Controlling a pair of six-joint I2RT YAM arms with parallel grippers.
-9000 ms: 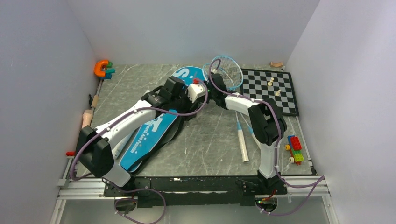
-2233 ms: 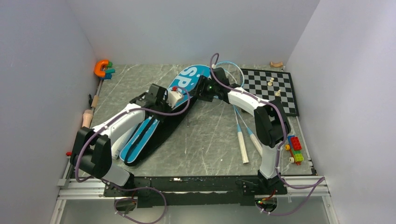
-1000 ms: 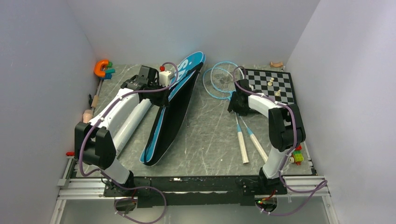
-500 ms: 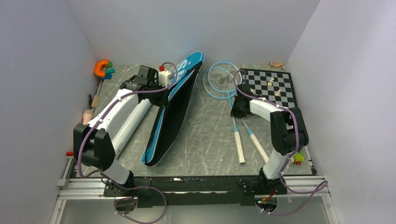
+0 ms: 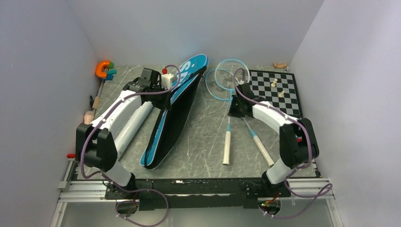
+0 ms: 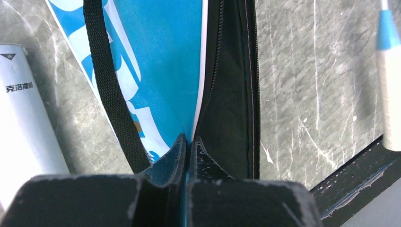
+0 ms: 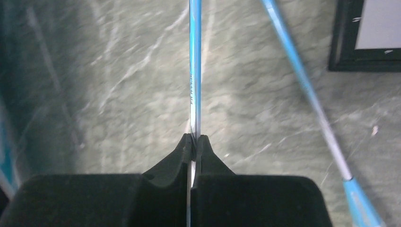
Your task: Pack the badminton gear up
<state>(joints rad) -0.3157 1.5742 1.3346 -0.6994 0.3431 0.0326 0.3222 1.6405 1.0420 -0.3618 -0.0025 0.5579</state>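
The blue "SPORT" bag (image 5: pixel 182 101) stands up on its long edge, black inside facing right. My left gripper (image 5: pixel 166 91) is shut on the bag's upper rim; in the left wrist view my left gripper (image 6: pixel 189 142) pinches the bag (image 6: pixel 156 66) by the edge where blue meets black. The white tube (image 5: pixel 132 124) lies left of the bag. My right gripper (image 5: pixel 232 109) is shut on the thin blue shaft (image 7: pixel 195 71) of one racket (image 5: pixel 227 146), as my right gripper (image 7: pixel 194 138) shows. The second racket (image 5: pixel 261 149) lies just to its right.
A black-and-white chessboard (image 5: pixel 283 101) with small pieces lies at the back right, its corner (image 7: pixel 369 42) near the rackets. An orange C-shaped toy (image 5: pixel 102 69) sits at the back left. Small wooden parts (image 5: pixel 88 117) lie along the left edge.
My right gripper has closed on one racket's shaft and swung it, so its handle now points further left, apart from the other racket. The left arm keeps the bag held up.
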